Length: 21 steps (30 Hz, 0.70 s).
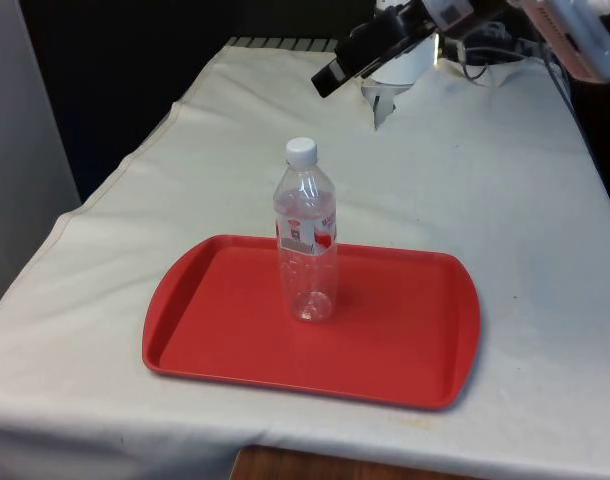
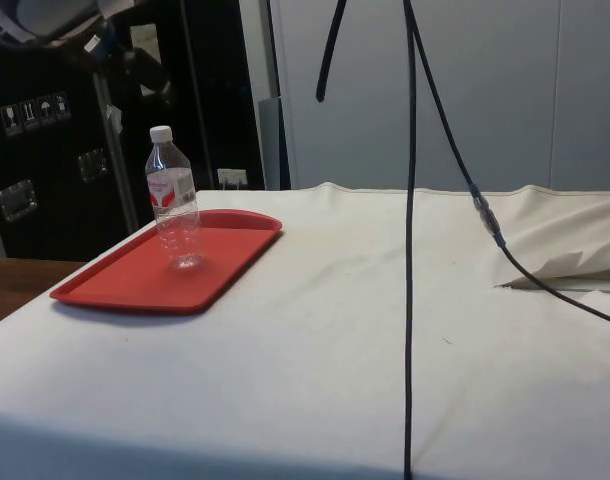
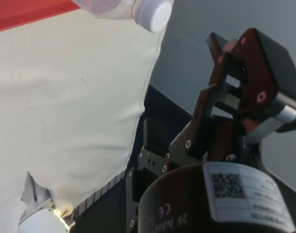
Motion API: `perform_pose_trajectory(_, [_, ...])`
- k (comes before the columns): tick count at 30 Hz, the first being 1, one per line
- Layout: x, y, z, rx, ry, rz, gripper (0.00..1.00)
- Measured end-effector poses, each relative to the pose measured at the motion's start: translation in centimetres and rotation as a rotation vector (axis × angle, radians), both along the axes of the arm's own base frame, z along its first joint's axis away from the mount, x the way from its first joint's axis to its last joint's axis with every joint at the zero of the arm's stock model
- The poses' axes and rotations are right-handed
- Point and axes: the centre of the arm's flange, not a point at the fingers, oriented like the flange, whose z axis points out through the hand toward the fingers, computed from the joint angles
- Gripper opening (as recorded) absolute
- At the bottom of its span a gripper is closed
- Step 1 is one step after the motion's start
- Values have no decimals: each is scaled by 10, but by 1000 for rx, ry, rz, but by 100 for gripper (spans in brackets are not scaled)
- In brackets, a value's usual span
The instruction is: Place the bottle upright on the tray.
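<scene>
Claw [image 1: 330, 80] up high and far back over the table's far end, well apart from everything that matters, and it is wide open. Now look at the bottle [image 1: 306, 232]: clear plastic, white cap [image 1: 301, 150], standing upright on the red tray [image 1: 405, 350], roughly in the tray's middle in the front view. The side view backs that up, with the bottle [image 2: 174, 200] vertical on the tray [image 2: 120, 285] and its base flat on the red surface, nothing leaning, nothing touching it. From the wrist, the white cap [image 3: 152, 13] and a strip of the tray [image 3: 26, 12] sit beyond the white cloth [image 3: 65, 107]. By my reckoning the job looks done, so the worry is all about the exit. That bottle appears empty and light, tall for its footprint, and it would take very little to topple it: a nudge of the table, a tug on the cloth, or the arm sweeping low on its way home. A dark cable [image 2: 410, 250] hangs in front of the side camera; if it swings, it is near the lens and not the tray, so I rate that a small risk. As for writing, the bottle wears a red and white label [image 1: 307, 228] around its upper half, and there is print on it, but no brand or word can be read.
</scene>
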Motion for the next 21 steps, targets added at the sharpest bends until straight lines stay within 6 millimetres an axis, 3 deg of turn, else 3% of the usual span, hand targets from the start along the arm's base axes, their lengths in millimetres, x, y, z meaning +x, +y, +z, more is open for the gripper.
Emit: perform_pose_trajectory(21, [0,-28,-1,88,19,-53,100])
